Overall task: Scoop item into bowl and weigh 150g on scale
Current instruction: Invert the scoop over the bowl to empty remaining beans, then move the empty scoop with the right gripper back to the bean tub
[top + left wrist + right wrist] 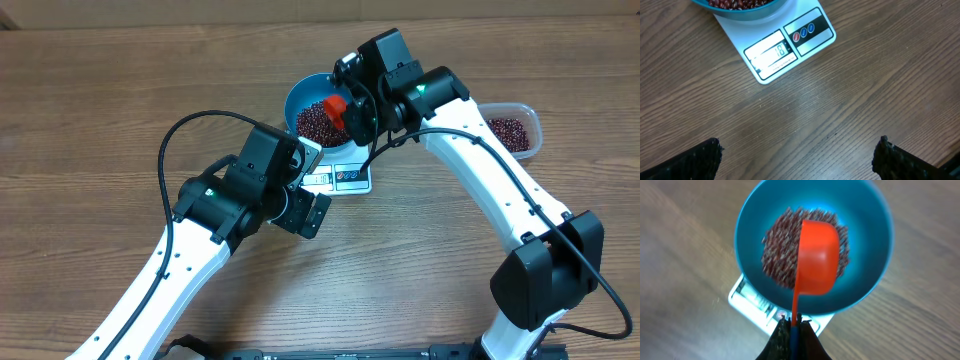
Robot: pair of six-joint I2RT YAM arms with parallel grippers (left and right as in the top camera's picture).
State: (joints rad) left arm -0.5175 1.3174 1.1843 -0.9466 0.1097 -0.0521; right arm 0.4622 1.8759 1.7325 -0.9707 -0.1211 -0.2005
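The blue bowl [300,95] stands on the white scale [345,180] and holds a heap of dark red beans [316,123]. My right gripper [794,325] is shut on the thin handle of an orange scoop [817,260]. The scoop's cup hangs over the beans [777,255] inside the bowl [870,255], and no beans show in the cup. My left gripper [797,155] is open above bare table, just in front of the scale [785,45], whose display is lit. Only the near rim of the bowl [740,10] shows in the left wrist view.
A clear plastic tub [528,118] with more beans sits at the right, behind the right arm. The left arm [215,200] reaches in from the front left, its gripper [308,212] near the scale's front edge.
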